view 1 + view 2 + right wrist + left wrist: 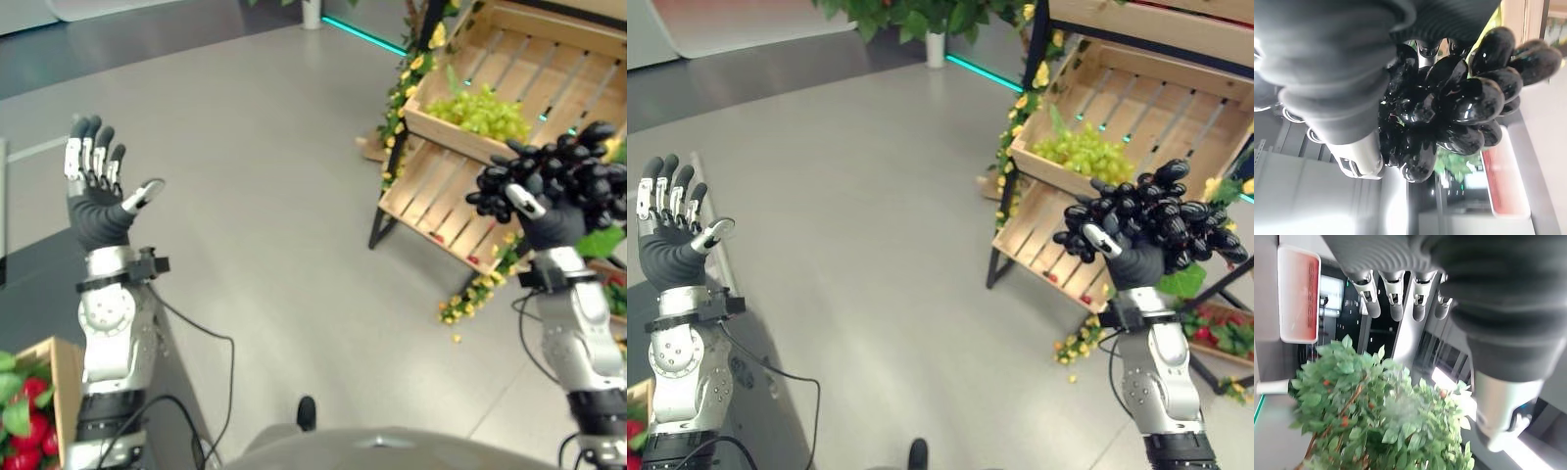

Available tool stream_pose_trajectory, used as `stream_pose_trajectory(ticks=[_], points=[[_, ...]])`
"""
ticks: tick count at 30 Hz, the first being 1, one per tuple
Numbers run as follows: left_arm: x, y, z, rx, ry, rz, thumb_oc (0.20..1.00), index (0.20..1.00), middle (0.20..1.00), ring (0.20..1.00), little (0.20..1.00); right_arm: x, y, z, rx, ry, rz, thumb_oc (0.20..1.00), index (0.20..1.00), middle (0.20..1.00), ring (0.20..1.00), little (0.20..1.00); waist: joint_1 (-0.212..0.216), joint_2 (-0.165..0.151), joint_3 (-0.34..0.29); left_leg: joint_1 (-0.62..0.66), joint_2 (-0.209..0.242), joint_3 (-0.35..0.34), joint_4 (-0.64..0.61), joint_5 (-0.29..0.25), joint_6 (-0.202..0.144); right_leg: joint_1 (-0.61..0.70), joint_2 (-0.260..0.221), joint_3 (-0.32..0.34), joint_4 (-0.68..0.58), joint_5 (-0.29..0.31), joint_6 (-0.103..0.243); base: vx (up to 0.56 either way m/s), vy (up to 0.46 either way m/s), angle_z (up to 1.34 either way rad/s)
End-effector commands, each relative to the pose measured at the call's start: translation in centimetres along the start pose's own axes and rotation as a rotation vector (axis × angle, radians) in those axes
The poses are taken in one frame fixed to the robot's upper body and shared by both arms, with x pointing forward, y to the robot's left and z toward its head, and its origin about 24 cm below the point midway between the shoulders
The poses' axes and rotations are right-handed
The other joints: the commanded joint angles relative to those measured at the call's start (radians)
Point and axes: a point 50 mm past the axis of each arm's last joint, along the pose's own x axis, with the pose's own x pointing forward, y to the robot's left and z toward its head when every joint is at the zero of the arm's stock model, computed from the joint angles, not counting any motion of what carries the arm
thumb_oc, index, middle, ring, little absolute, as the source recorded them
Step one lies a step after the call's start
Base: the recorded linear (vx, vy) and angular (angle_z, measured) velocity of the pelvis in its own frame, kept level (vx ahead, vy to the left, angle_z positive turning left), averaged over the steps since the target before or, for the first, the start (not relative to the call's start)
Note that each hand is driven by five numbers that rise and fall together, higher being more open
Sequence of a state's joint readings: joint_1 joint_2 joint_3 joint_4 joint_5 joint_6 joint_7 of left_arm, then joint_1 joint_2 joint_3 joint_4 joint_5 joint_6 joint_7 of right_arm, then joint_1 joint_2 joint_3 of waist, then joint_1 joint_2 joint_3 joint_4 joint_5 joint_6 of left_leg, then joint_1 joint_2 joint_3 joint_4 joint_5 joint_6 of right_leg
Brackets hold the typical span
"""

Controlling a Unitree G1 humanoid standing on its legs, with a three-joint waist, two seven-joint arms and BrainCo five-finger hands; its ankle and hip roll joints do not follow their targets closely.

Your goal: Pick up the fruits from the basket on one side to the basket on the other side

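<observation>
Rack [460, 211]: wooden crates stacked at 2 o'clock.
Crate below the top one: green grapes [480, 111] inside.
Left crate [61, 377]: 8 o'clock, red fruit [24, 426] inside.
Black grapes [1156, 220]: right robot hand [1132, 259] clamped around them, raised before rack.
Left robot hand [98, 201]: raised, fingers apart, empty.

Both arms are silver-grey metal with rounded joint housings, a black clamp ringing each wrist. The left hand [98, 201] and right hand [1132, 257] wear dark ribbed covers over palm and wrist. Their fingers [86, 157] are silver with dark tips, and each thumb is silver.
</observation>
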State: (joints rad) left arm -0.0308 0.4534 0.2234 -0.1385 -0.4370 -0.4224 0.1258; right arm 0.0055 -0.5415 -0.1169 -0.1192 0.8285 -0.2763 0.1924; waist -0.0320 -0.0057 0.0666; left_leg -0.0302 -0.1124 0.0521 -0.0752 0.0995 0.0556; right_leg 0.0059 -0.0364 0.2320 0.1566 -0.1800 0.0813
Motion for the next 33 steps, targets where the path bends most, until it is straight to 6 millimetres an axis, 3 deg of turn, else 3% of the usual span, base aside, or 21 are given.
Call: stream_pose_trajectory(ticks=[1,4,7,8,9,10,11,13,15,19,24,25,26,28,30,31,33], points=[[0.7,0.4,2.1,0.045,-0.115,-0.033,1.000,1.000,1.000,1.000,1.000,2.0,0.5,3.6,-0.051,-0.207,0.033,0.200,0.200,0.200,0.200,0.200,-0.001,0.003,-0.027,0.003,0.029,0.000,0.092,-0.130,-0.040,0.033,0.074,0.006,-0.022,0.078,0.055,0.01,0.142,-0.80],[0.7,0.9,2.4,0.062,-0.128,-0.012,1.000,1.000,1.000,1.000,1.000,2.6,1.6,3.5,-0.032,-0.229,0.067,0.200,0.200,0.200,0.200,0.200,-0.010,0.008,-0.007,0.032,0.045,0.074,0.083,-0.153,-0.027,-0.040,0.058,-0.048,0.067,0.078,0.084,0.01,0.108,-0.91],[0.6,1.3,2.4,0.083,-0.123,0.002,1.000,1.000,1.000,1.000,1.000,2.7,2.2,3.0,-0.011,-0.216,0.082,0.200,0.200,0.200,0.200,0.200,-0.003,0.003,0.015,0.064,0.068,0.137,0.065,-0.166,-0.038,-0.114,0.019,-0.241,0.093,0.093,0.074,-0.02,0.041,-1.44],[0.6,1.3,2.4,0.084,-0.123,0.002,1.000,1.000,1.000,1.000,1.000,2.7,2.2,3.0,-0.011,-0.216,0.082,0.200,0.200,0.200,0.200,0.200,-0.002,0.003,0.014,0.063,0.068,0.137,0.065,-0.165,-0.038,-0.115,0.019,-0.241,0.092,0.095,0.074,-0.04,-0.024,-1.12],[0.5,1.5,2.5,0.101,-0.118,0.002,1.000,1.000,1.000,1.000,1.000,2.7,2.5,2.7,0.006,-0.214,0.091,0.200,0.200,0.200,0.200,0.200,0.011,0.000,0.020,0.076,0.082,0.181,0.057,-0.173,-0.046,-0.137,-0.033,-0.394,0.072,0.108,0.065,0.00,-0.023,-0.98],[0.5,1.5,2.5,0.102,-0.118,0.002,1.000,1.000,1.000,1.000,1.000,2.7,2.5,2.7,0.006,-0.214,0.091,0.200,0.200,0.200,0.200,0.200,0.009,0.001,0.019,0.075,0.083,0.180,0.057,-0.172,-0.046,-0.137,-0.033,-0.396,0.070,0.109,0.065,0.05,-0.064,-0.94],[0.4,1.4,2.7,0.103,-0.126,-0.005,1.000,1.000,1.000,1.000,1.000,2.8,2.8,2.6,0.002,-0.215,0.104,0.200,0.200,0.200,0.200,0.200,0.013,-0.005,0.015,0.093,0.092,0.225,0.051,-0.185,-0.051,-0.144,-0.068,-0.499,0.029,0.136,0.059,0.08,-0.068,-0.91],[0.3,1.2,2.7,0.091,-0.124,-0.016,1.000,1.000,1.000,1.000,1.000,2.8,2.9,2.5,0.008,-0.211,0.109,0.200,0.200,0.200,0.200,0.200,0.017,0.002,0.018,0.118,0.100,0.250,0.043,-0.196,-0.055,-0.149,-0.092,-0.550,-0.001,0.160,0.063,0.11,-0.087,-1.18],[0.2,1.0,2.7,0.077,-0.120,-0.025,1.000,1.000,1.000,1.000,1.000,2.8,2.8,2.5,0.000,-0.200,0.108,0.200,0.200,0.200,0.200,0.200,0.015,0.006,0.020,0.129,0.103,0.258,0.042,-0.202,-0.054,-0.154,-0.108,-0.559,-0.017,0.178,0.069,0.12,-0.122,-0.72],[-0.1,0.9,1.8,0.056,-0.082,-0.012,1.000,1.000,1.000,1.000,1.000,2.5,2.5,2.6,0.002,-0.200,0.094,0.200,0.200,0.200,0.200,0.200,0.013,-0.012,0.002,0.148,0.112,0.274,0.073,-0.226,-0.068,-0.104,-0.086,-0.557,-0.059,0.176,0.057,0.18,-0.198,-0.26],[0.3,0.1,1.4,0.023,-0.078,-0.030,1.000,1.000,1.000,1.000,1.000,2.4,2.2,3.2,-0.022,-0.212,0.098,0.200,0.200,0.200,0.200,0.200,-0.005,-0.035,0.008,0.111,0.187,0.292,0.258,-0.250,-0.115,-0.048,-0.059,-0.573,-0.082,0.145,0.028,0.15,-0.266,0.18],[0.4,-0.3,1.2,0.001,-0.072,-0.032,1.000,1.000,1.000,1.000,1.000,2.4,2.2,3.3,-0.020,-0.214,0.093,0.200,0.200,0.200,0.200,0.200,-0.010,-0.044,0.019,0.076,0.238,0.292,0.391,-0.198,-0.149,-0.018,-0.040,-0.568,-0.087,0.122,0.005,0.14,-0.284,0.15],[0.4,-0.4,1.1,-0.004,-0.069,-0.035,1.000,1.000,1.000,1.000,1.000,2.4,2.3,3.3,-0.015,-0.211,0.095,0.200,0.200,0.200,0.200,0.200,-0.008,-0.048,0.030,0.045,0.260,0.276,0.469,-0.171,-0.167,-0.002,-0.030,-0.564,-0.091,0.114,-0.011,0.17,-0.342,0.17],[0.3,-0.6,0.9,-0.012,-0.061,-0.034,1.000,1.000,1.000,1.000,1.000,2.5,2.4,3.1,-0.008,-0.201,0.103,0.200,0.200,0.200,0.200,0.200,0.008,-0.062,0.050,-0.003,0.241,0.224,0.551,-0.134,-0.183,0.013,-0.026,-0.552,-0.097,0.110,-0.030,0.10,-0.168,0.03],[0.0,-0.7,0.4,-0.011,-0.032,-0.030,1.000,1.000,1.000,1.000,1.000,2.6,2.6,2.8,-0.013,-0.185,0.109,0.200,0.200,0.200,0.200,0.200,0.020,-0.072,0.053,-0.074,0.217,0.185,0.483,-0.166,-0.153,0.025,-0.024,-0.541,-0.109,0.105,-0.027,0.16,-0.086,-0.12],[0.0,-0.7,0.4,-0.010,-0.032,-0.030,1.000,1.000,1.000,1.000,1.000,2.6,2.6,2.8,-0.012,-0.185,0.109,0.200,0.200,0.200,0.200,0.200,0.020,-0.073,0.050,-0.073,0.214,0.185,0.479,-0.167,-0.152,0.025,-0.026,-0.541,-0.110,0.105,-0.026,0.17,-0.022,-0.06],[-0.2,-0.6,0.2,0.003,-0.014,-0.024,1.000,1.000,1.000,1.000,1.000,2.9,2.9,2.7,-0.022,-0.184,0.116,0.200,0.200,0.200,0.200,0.200,0.030,-0.069,0.046,-0.086,0.220,0.154,0.357,-0.182,-0.136,0.031,-0.020,-0.529,-0.111,0.094,-0.011,0.13,0.039,-0.19]])
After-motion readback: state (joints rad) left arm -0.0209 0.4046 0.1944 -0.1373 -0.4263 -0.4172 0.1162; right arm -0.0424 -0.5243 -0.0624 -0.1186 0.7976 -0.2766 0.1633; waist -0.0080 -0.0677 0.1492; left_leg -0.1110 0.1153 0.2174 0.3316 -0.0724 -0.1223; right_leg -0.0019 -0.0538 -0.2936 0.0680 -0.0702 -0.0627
